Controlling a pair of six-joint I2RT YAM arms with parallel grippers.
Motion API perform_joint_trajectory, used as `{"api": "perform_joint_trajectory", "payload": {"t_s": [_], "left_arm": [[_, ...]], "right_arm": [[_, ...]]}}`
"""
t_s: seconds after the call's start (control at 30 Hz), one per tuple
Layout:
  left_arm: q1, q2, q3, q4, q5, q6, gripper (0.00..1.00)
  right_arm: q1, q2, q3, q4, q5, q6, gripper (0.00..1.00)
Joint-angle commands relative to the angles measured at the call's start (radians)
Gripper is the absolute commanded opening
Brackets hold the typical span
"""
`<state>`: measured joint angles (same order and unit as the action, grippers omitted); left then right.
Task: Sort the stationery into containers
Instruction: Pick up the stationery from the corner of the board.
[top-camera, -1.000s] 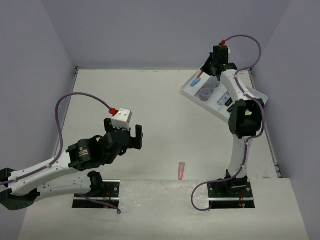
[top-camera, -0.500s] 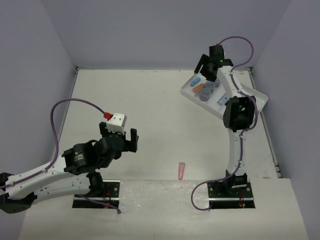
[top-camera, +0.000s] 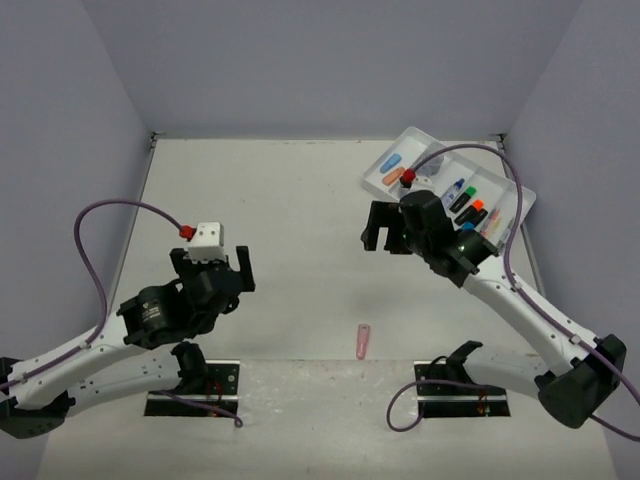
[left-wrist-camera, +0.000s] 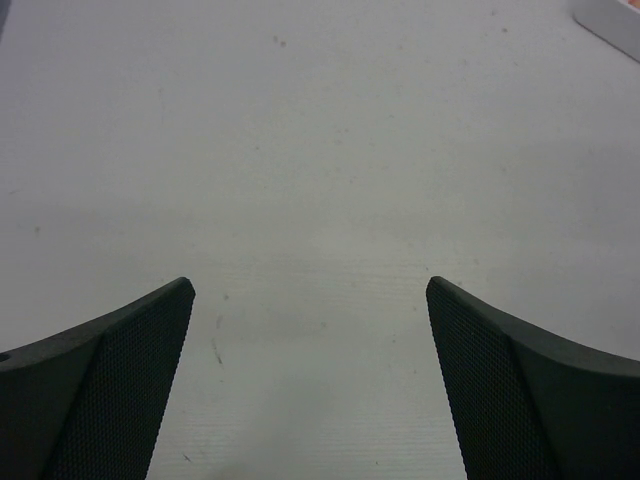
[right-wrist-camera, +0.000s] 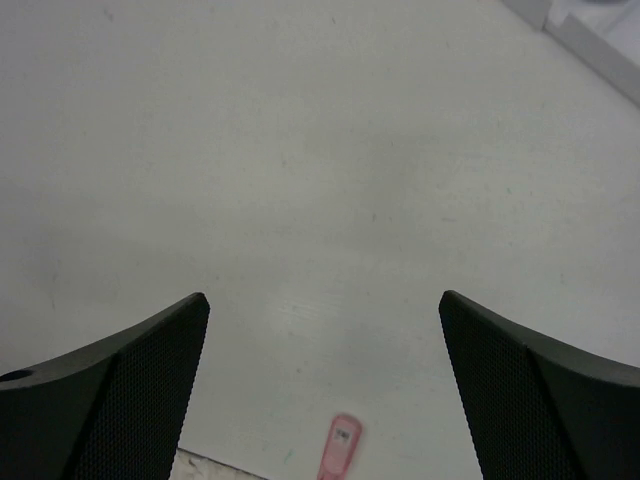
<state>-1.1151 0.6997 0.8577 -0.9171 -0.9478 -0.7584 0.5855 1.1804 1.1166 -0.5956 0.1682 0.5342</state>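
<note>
The white divided tray (top-camera: 420, 136) stands at the back right. In it lie a blue capsule (top-camera: 391, 161), an orange capsule (top-camera: 395, 175), a grey-blue pot (top-camera: 436, 160) and black highlighters (top-camera: 470, 203) with coloured caps. A pink capsule-shaped piece (top-camera: 362, 340) lies alone on the table near the front edge, and it also shows low in the right wrist view (right-wrist-camera: 340, 447). My right gripper (top-camera: 382, 230) (right-wrist-camera: 323, 296) hangs open and empty over bare table, left of the tray and behind the pink piece. My left gripper (top-camera: 211, 262) (left-wrist-camera: 308, 281) is open and empty at the left.
The tray's corner (right-wrist-camera: 590, 35) (left-wrist-camera: 610, 20) shows at the top right of both wrist views. Purple-grey walls close the table at the back and on both sides. The two arm bases (top-camera: 455, 385) sit at the near edge.
My right gripper opened over the tray, then swung out of it toward the middle of the table. My left arm drew back to the left and nearer its base, still open.
</note>
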Motion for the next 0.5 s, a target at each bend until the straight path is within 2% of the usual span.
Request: {"api": "perform_joint_trajectory", "payload": {"t_s": [0.0,0.17,0.47], "left_arm": [[0.185,0.003,0.012,-0.025,-0.068,-0.092,1.0],[0.321,0.01,-0.014,0.039,-0.022,-0.078,1.0],[0.347,0.13,-0.008,0.065,0.073,-0.013,1.0]], "right_arm": [[0.171,-0.071,-0.243,-0.003,0.09,0.209,0.99],[0.317,-0.064,-0.291,-0.125,0.132,0.375,0.94],[0.5,0.094,-0.323,-0.148,0.115,0.562,0.78]]}}
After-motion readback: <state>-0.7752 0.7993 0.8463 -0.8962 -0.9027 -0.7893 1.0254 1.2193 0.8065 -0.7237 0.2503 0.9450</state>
